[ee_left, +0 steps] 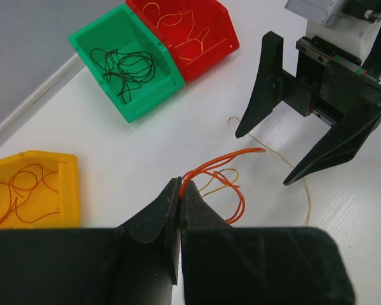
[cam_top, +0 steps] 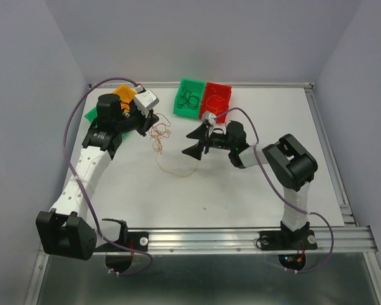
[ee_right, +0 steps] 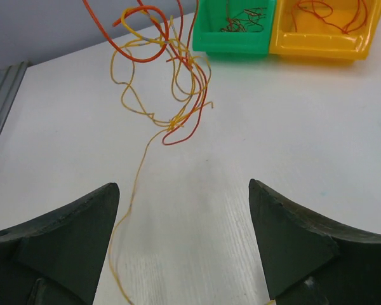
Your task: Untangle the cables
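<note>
A tangle of thin red and yellow-orange cables (cam_top: 159, 135) hangs from my left gripper (cam_top: 153, 121) held well above the table. In the left wrist view the gripper (ee_left: 180, 185) is shut on a red-orange cable (ee_left: 219, 164), whose loops lie ahead of the jaws. My right gripper (cam_top: 195, 141) stands open to the right of the tangle, holding nothing. From the right wrist the tangle (ee_right: 174, 89) dangles ahead of the open gripper (ee_right: 183, 190). One yellow strand (ee_right: 132, 197) trails down past the left finger (ee_right: 82, 222). The right gripper (ee_left: 262, 159) also shows in the left wrist view.
A green bin (cam_top: 178, 105) with dark cables and a red bin (cam_top: 221, 86) with orange cables stand at the back. An orange-yellow bin (cam_top: 122, 93) with red cables and another green bin (cam_top: 91, 115) sit by the left arm. A long thin strand (cam_top: 178, 170) loops over the table.
</note>
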Controlling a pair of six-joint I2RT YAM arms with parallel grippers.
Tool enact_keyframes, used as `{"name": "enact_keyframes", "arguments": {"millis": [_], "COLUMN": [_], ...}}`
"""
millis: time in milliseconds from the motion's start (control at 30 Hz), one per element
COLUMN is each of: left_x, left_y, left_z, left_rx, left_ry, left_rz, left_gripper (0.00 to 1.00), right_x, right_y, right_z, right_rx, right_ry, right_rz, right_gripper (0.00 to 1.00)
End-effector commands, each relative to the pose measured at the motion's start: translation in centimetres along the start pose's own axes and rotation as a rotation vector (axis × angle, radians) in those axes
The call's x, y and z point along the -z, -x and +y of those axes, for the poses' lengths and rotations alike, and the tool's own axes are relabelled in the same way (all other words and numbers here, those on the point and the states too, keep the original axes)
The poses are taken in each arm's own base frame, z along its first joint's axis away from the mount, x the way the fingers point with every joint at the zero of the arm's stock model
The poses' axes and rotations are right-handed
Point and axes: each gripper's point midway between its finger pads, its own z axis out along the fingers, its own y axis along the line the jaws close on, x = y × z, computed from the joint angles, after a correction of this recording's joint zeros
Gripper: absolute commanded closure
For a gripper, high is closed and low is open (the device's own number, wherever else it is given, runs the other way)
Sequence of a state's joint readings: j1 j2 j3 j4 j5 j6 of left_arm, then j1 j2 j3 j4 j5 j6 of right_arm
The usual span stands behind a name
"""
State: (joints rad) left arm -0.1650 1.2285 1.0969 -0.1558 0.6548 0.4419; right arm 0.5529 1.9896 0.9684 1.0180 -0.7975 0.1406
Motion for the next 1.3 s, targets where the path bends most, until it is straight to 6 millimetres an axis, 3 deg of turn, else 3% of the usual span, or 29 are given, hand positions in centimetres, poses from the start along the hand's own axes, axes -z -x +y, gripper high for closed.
{"name": "enact_keyframes", "arguments": {"millis": [0,233,467,767,900,1067,1267], "left_x": [2.2,3.0,4.0,5.5,5.9,6.0,5.8], "left_y": [5.0,8.1,10.9,14.2,15.0,15.3,15.2], "left_z": [-1.7,-3.3,-4.4,-5.5,-5.8,-6.0,-6.1], "left_rx": [-0.045,-0.071,-0.072,-0.084,-0.090,-0.085,-0.080], "left_ry": [-0.024,-0.039,-0.046,-0.046,-0.042,-0.048,-0.049], "left_rz": [-0.089,-0.139,-0.206,-0.312,-0.349,-0.367,-0.374], "left_gripper": [0.88,0.88,0.88,0.88,0.88,0.88,0.88], "right_x": [0.1,-1.8,-3.5,-5.0,-5.1,-5.7,-5.7], "right_y": [3.8,2.8,2.9,2.5,3.1,3.4,4.2], "right_z": [3.1,5.8,5.4,7.0,8.6,8.7,9.8], "right_rx": [0.153,0.138,0.093,0.017,-0.020,-0.017,-0.008], "right_ry": [0.144,0.215,0.198,0.271,0.342,0.343,0.374], "right_rz": [-0.136,-0.140,-0.199,-0.238,-0.281,-0.301,-0.347], "right_gripper": [0.12,0.11,0.11,0.13,0.14,0.15,0.27]}}
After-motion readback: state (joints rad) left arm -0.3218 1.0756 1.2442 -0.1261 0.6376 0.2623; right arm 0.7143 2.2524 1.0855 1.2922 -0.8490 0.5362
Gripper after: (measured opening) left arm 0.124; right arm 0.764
